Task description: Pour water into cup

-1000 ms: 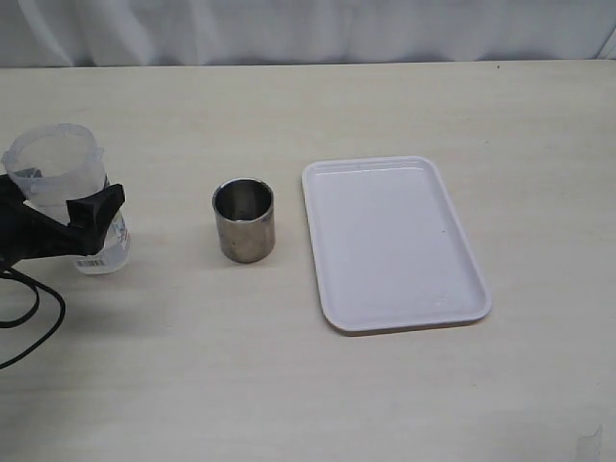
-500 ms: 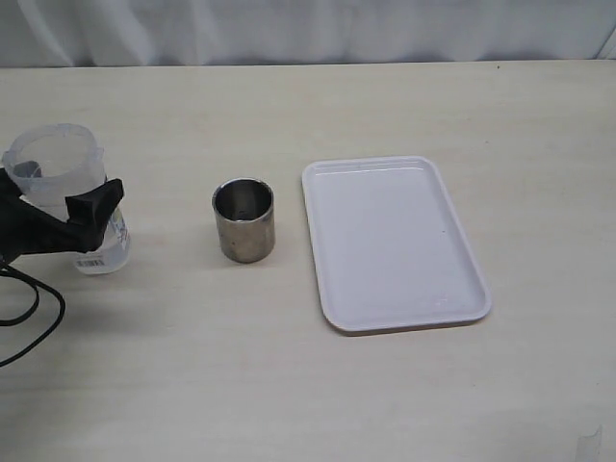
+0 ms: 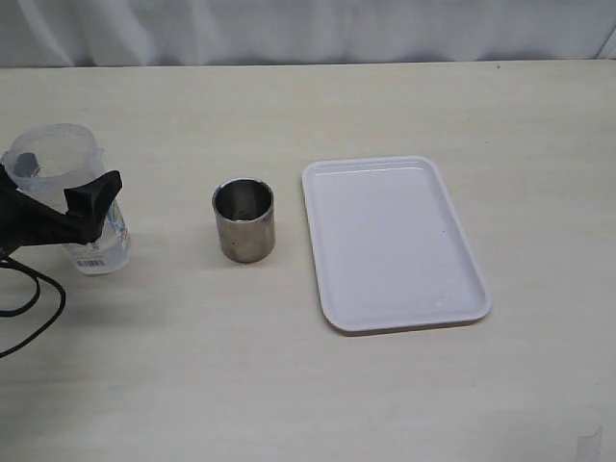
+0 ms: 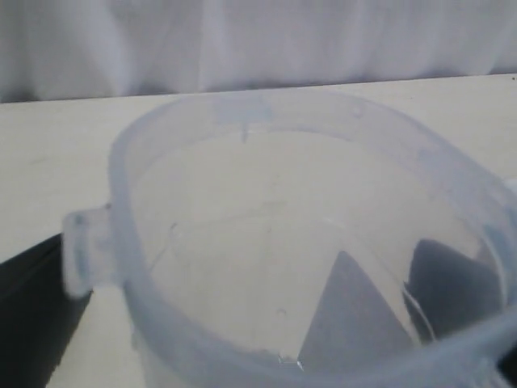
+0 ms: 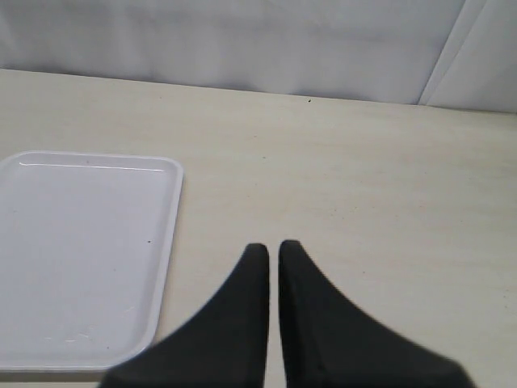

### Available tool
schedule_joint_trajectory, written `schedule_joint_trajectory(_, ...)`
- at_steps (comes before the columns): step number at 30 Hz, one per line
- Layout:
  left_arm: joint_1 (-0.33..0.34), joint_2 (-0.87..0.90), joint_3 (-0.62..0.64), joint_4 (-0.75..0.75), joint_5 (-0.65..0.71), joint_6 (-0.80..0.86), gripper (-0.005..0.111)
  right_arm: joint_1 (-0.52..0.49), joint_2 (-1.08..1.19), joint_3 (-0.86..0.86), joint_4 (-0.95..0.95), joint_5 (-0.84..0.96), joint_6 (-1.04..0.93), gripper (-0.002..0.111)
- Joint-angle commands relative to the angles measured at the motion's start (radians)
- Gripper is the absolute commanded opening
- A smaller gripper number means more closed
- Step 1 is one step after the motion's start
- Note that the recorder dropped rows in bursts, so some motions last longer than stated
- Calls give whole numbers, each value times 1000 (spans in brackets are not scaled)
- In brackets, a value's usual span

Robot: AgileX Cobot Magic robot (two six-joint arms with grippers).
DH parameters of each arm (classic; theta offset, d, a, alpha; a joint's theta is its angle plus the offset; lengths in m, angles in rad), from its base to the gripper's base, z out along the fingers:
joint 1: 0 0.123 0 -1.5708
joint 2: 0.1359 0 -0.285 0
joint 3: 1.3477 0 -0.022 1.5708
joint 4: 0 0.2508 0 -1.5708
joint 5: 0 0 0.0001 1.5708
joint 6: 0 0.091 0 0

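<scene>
Straddling the pitcher (image 3: 60, 154) at the left edge of the frame, my left gripper (image 3: 72, 188) is spread wide, gripping nothing; water (image 3: 108, 250) sits low inside. Bare table (image 3: 289, 385) separates pitcher from cup (image 3: 243, 223), centre-left, near the white tray (image 3: 395, 241). My right gripper (image 5: 273, 246) is closed, empty. White curtain (image 3: 289, 29) runs behind.

The table (image 3: 289, 385) has a pale, matt, wood-grain surface, smooth with fine streaks. The cup (image 3: 243, 229) is dull brushed metal, grey outside and darker within. To its right, the tray (image 3: 395, 289) is smooth white plastic, faintly glossy at the rim. On the left, the pitcher (image 3: 58, 164) is cloudy translucent plastic with a printed label (image 3: 93, 260). The right gripper (image 5: 269, 250) is matt black. White cloth (image 3: 289, 29) hangs along the far edge.
</scene>
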Motion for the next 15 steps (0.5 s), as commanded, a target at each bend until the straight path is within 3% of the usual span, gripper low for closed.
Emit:
schedule_joint_trajectory(1, -6, 3, -36, 33, 12, -10, 104, -6, -5, 3, 1, 3, 1, 4)
schedule_joint_trajectory(15, -6, 3, -38, 29, 49, -10, 104, -6, -5, 3, 1, 3, 1, 4)
